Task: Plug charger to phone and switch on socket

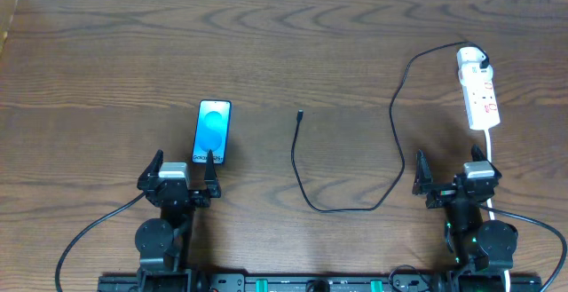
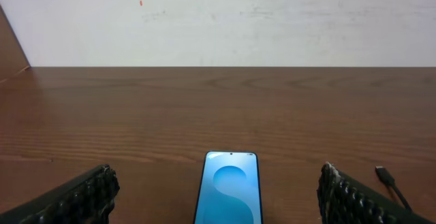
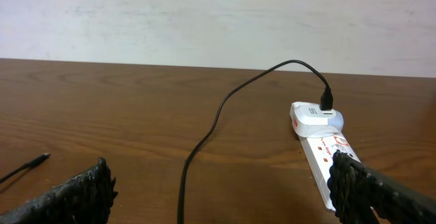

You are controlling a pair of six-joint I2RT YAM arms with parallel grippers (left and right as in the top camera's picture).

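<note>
Soft, even light, faint shadows and sharp focus throughout; the phone (image 1: 212,132) screen glows bright.

Table's a dark brown wood-grain top (image 1: 355,43), smooth with a low satin sheen. The slim blue-screened phone (image 1: 212,131) has a glossy, glass-looking face. The narrow white power strip (image 1: 479,92) looks like shiny hard plastic, and the thin black cable (image 1: 394,119) is matt, kinda rubbery. Those black finger pads (image 2: 82,195) are knobbly and dull. The white wall (image 2: 272,20) is flat matt, a bit scuffed.
</note>
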